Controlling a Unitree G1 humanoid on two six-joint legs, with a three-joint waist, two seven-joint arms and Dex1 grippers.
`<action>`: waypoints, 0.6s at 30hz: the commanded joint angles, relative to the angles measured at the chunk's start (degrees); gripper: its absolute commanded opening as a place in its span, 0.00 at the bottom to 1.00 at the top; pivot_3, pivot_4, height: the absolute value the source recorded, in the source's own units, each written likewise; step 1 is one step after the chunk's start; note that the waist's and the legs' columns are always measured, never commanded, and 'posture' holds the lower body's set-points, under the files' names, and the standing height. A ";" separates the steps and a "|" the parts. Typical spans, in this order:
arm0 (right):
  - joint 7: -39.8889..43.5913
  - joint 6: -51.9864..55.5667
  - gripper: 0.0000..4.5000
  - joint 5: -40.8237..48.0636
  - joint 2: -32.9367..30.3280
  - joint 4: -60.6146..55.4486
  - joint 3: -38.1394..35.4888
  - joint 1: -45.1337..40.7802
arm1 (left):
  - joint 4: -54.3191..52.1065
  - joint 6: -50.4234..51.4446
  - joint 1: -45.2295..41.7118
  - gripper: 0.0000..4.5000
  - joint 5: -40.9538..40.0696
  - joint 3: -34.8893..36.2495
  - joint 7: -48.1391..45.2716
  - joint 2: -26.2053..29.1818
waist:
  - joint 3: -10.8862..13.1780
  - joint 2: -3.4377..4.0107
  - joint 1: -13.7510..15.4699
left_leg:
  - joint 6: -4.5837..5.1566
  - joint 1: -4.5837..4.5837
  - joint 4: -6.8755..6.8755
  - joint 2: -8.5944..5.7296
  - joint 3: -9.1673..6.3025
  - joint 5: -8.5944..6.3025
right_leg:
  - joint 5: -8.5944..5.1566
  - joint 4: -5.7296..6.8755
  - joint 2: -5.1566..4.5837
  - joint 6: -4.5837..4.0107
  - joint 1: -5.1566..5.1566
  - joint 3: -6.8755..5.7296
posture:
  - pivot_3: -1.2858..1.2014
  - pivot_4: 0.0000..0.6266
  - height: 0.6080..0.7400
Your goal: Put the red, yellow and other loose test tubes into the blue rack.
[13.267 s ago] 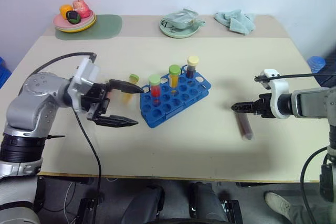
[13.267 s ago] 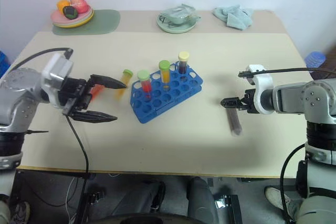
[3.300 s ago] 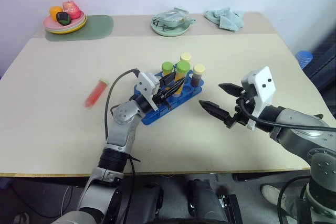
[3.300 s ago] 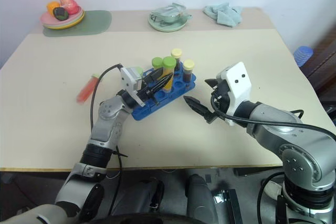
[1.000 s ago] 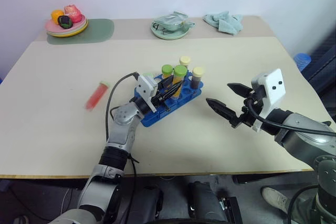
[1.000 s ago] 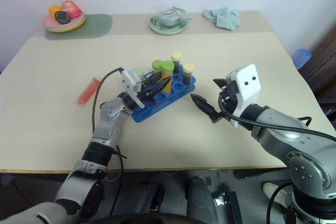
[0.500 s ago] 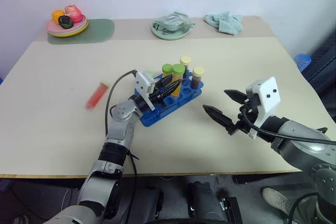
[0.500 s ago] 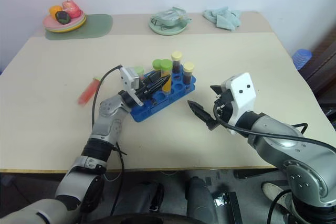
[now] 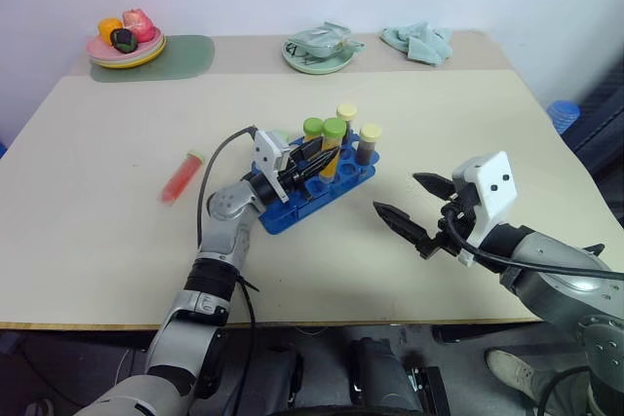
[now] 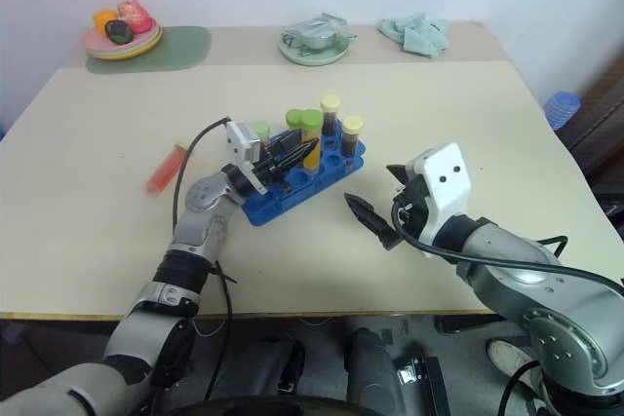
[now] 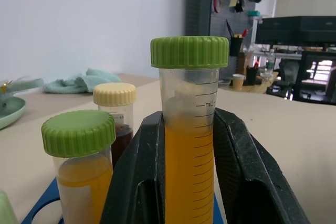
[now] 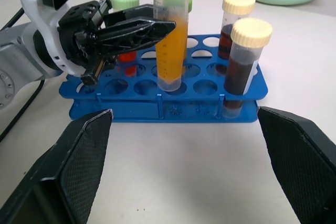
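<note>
The blue rack [image 9: 314, 188] stands at the table's middle with several capped tubes upright in it, two dark ones with yellow caps [image 12: 250, 62] among them. My left gripper [image 9: 326, 152] is shut on an orange-yellow tube with a green cap [image 12: 170, 34], holding it upright over the rack, its bottom at a hole. In the left wrist view, black fingers [image 11: 140, 177] press this tube [image 11: 189, 145] from both sides. A loose red tube [image 9: 181, 178] lies on the table left of the rack. My right gripper [image 9: 398, 194] hangs open right of the rack, holding nothing.
Along the back edge sit a plate of fruit [image 9: 130, 50] on a green mat [image 9: 187, 54], a pale green dish [image 9: 318, 50] and a crumpled cloth [image 9: 417, 42]. A blue object [image 9: 565, 111] shows beyond the table's right side.
My right gripper has drifted a little toward the near edge, still open. The left gripper keeps the orange-yellow tube in the same place over the rack.
</note>
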 commanded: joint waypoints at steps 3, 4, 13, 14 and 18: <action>-0.17 -1.87 1.00 1.03 -0.58 -2.10 -1.28 0.07 | 0.90 2.28 1.27 0.15 1.04 -1.36 -0.82 -0.29 | 0.00 0.00 0.14 | 0.02 -0.01 0.00 0.00 0.00 -0.01 | 0.00 -0.02 0.00 0.01 0.00 0.00 | 0.52 0.24 1.00; -0.19 -1.94 1.00 0.99 -0.63 -2.00 -1.23 0.09 | 0.71 2.37 1.36 0.15 0.99 -1.41 -1.02 -0.30 | 0.00 0.00 0.18 | 0.02 -0.01 0.00 0.00 0.00 -0.01 | -0.01 -0.03 0.00 0.01 0.01 0.00 | 0.52 0.24 1.00; -0.39 -2.59 1.00 0.88 -0.68 -2.06 -0.93 0.75 | -0.02 2.68 0.54 0.15 2.19 -1.73 1.72 -1.29 | 0.00 0.00 1.42 | 0.09 -0.01 -0.01 0.00 0.00 -0.06 | 0.00 -0.19 0.01 0.04 0.05 0.00 | 0.52 0.24 1.00; -0.42 -2.62 1.00 0.92 -0.70 -2.11 -0.97 0.79 | 0.00 2.54 0.45 0.15 2.44 -1.81 1.99 -1.34 | 0.00 0.00 1.45 | 0.10 -0.02 -0.01 0.00 0.00 -0.07 | 0.01 -0.24 0.01 0.07 0.07 0.00 | 0.52 0.24 1.00; -0.62 -2.69 1.00 1.13 -0.82 -2.33 -1.28 0.88 | -0.34 2.46 0.26 0.15 2.75 -2.11 2.10 -1.58 | 0.00 0.00 1.44 | 0.11 -0.02 -0.02 0.00 -0.01 -0.07 | 0.03 -0.32 0.02 0.10 0.10 -0.01 | 0.52 0.24 1.00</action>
